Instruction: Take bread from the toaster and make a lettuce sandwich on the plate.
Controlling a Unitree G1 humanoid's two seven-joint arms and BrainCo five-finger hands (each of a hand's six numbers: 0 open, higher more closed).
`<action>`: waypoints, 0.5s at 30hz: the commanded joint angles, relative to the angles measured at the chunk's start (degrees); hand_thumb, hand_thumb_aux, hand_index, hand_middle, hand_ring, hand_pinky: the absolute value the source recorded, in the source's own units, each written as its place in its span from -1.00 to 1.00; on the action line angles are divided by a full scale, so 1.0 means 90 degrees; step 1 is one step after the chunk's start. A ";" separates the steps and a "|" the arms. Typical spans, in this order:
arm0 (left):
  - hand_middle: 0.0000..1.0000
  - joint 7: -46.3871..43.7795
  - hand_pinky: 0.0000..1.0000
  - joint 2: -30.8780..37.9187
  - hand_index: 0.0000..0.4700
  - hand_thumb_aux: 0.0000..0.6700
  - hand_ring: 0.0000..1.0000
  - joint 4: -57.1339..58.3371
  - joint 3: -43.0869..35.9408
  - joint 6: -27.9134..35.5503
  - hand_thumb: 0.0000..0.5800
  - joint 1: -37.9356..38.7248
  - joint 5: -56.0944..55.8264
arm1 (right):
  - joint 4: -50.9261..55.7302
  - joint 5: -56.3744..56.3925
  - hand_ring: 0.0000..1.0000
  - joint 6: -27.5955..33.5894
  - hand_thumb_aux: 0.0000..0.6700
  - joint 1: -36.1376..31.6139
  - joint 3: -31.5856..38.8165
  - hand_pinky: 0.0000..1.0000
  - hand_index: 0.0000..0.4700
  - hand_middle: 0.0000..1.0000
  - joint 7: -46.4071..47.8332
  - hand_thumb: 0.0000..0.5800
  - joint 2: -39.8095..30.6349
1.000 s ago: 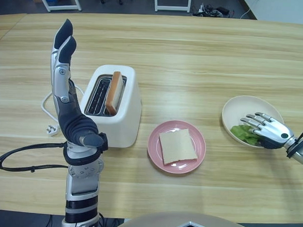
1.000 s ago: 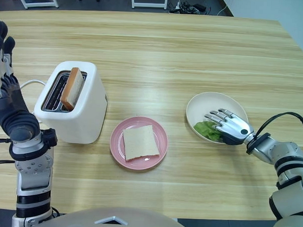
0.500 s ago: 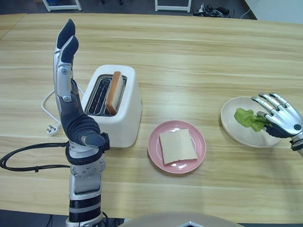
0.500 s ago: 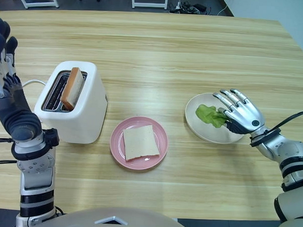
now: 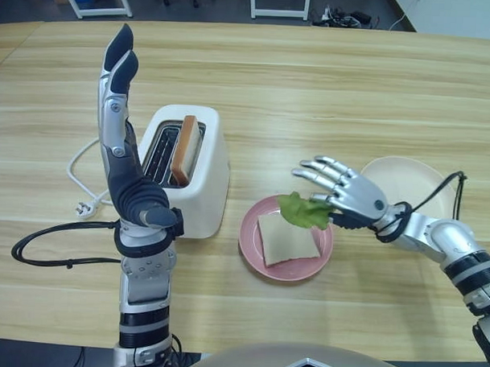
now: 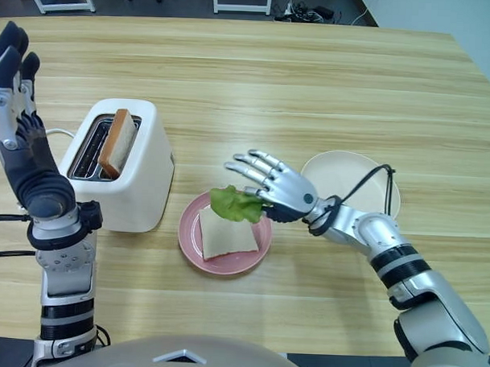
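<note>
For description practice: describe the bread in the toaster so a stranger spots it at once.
On the wooden table, a white toaster stands left of the pink plate. A bread slice stands on edge in its right slot. Unlike the pale slice flat on the plate, it is brown-edged.

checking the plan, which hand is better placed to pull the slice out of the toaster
Left. The left hand is empty, raised right beside the toaster and its slice. The right hand holds the lettuce over the plate.

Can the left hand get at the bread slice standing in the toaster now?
Probably yes: the left hand is open beside the toaster, and nothing covers the bread slice sticking up from it.
</note>
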 commanded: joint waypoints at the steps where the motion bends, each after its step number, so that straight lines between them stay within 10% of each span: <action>1: -1.00 -0.0043 -1.00 -0.0002 -1.00 -1.00 -1.00 0.0121 -0.0014 -0.0079 -1.00 0.0029 0.0022 | 0.0238 -0.0302 -1.00 -0.0203 1.00 -0.0053 0.0361 -1.00 1.00 -1.00 0.0378 1.00 0.0274; 9: -1.00 -0.0083 -1.00 -0.0069 -1.00 -1.00 -1.00 0.0071 -0.0040 -0.0131 -1.00 0.0149 0.0099 | 0.0769 -0.1026 -1.00 0.0066 1.00 -0.0316 0.0703 -1.00 1.00 -1.00 0.0351 1.00 0.0487; 11: -1.00 -0.0103 -1.00 -0.0079 -1.00 -1.00 -1.00 0.0037 -0.0061 -0.0129 -1.00 0.0187 0.0115 | 0.0686 -0.1214 -1.00 0.0222 0.63 -0.0344 0.0756 -1.00 0.63 -1.00 0.0310 0.93 0.0493; 12: -1.00 -0.0112 -1.00 -0.0076 -1.00 -1.00 -1.00 0.0029 -0.0060 -0.0128 -1.00 0.0196 0.0108 | 0.0655 -0.1272 -1.00 0.0279 0.21 -0.0357 0.0766 -1.00 0.21 -1.00 0.0284 0.69 0.0485; 13: -1.00 -0.0120 -1.00 -0.0074 -1.00 -1.00 -1.00 0.0017 -0.0054 -0.0121 -1.00 0.0207 0.0102 | 0.0629 -0.1324 -1.00 0.0335 -0.77 -0.0365 0.0777 -1.00 -0.77 -1.00 0.0264 -0.57 0.0473; 14: -1.00 -0.0127 -1.00 -0.0076 -1.00 -1.00 -1.00 -0.0001 -0.0048 -0.0111 -1.00 0.0220 0.0097 | 0.0616 -0.1351 -1.00 0.0365 -1.00 -0.0373 0.0789 -1.00 -1.00 -1.00 0.0272 -1.00 0.0458; 15: -1.00 -0.0136 -1.00 -0.0079 -1.00 -1.00 -1.00 -0.0024 -0.0047 -0.0100 -1.00 0.0235 0.0096 | 0.0600 -0.1359 -1.00 0.0384 -1.00 -0.0369 0.0799 -1.00 -1.00 -1.00 0.0266 -1.00 0.0441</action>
